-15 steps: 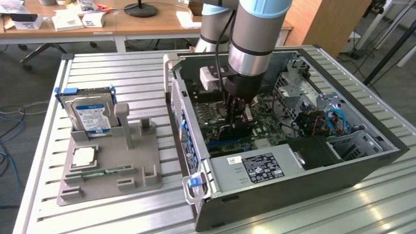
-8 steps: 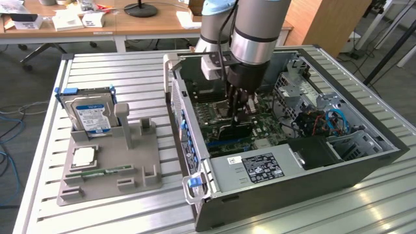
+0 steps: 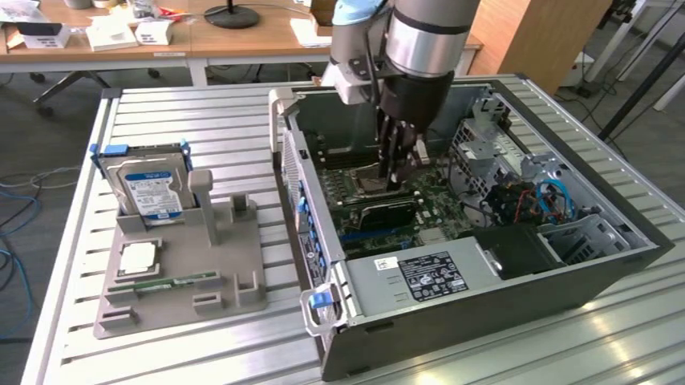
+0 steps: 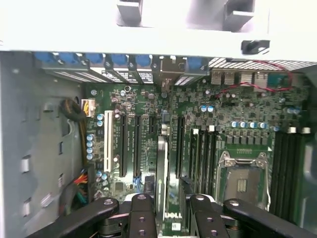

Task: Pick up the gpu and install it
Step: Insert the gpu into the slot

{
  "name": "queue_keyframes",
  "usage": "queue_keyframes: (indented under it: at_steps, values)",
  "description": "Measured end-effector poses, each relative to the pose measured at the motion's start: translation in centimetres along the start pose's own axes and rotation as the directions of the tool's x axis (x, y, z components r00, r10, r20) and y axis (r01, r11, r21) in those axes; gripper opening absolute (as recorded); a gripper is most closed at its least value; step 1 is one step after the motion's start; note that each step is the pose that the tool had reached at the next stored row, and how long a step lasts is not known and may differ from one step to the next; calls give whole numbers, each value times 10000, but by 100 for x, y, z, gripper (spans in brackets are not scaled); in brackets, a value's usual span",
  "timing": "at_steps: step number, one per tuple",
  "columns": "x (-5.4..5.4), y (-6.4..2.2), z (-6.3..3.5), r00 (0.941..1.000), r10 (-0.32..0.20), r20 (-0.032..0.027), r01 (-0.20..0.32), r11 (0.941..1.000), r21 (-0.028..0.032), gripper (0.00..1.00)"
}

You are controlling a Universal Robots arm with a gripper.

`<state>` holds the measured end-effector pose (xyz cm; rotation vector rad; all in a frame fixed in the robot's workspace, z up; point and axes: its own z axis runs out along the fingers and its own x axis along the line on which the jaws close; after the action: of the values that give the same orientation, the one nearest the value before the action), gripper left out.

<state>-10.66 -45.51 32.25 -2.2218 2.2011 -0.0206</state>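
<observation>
Left on the desk (image 3: 172, 112) sits the hard drive (image 3: 150, 188), while inside the computer case (image 3: 599, 273) the end effector (image 3: 399, 164) hovers part open and empty over the motherboard (image 4: 198, 129), where the gpu already stands edge-down in a slot, long axis along the slots (image 4: 130, 144).
</observation>
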Motion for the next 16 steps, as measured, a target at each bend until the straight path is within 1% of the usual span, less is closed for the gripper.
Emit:
queue_keyframes:
  at_steps: [5,8,12,16]
  values:
    - [0,-4,-198,10000,-1,0,1,10000,0,33]
    - [0,-5,-288,10000,0,0,0,10000,0,33]
    - [0,-7,-382,10000,0,0,0,10000,0,33]
    - [0,-8,-397,10000,0,0,0,10000,0,33]
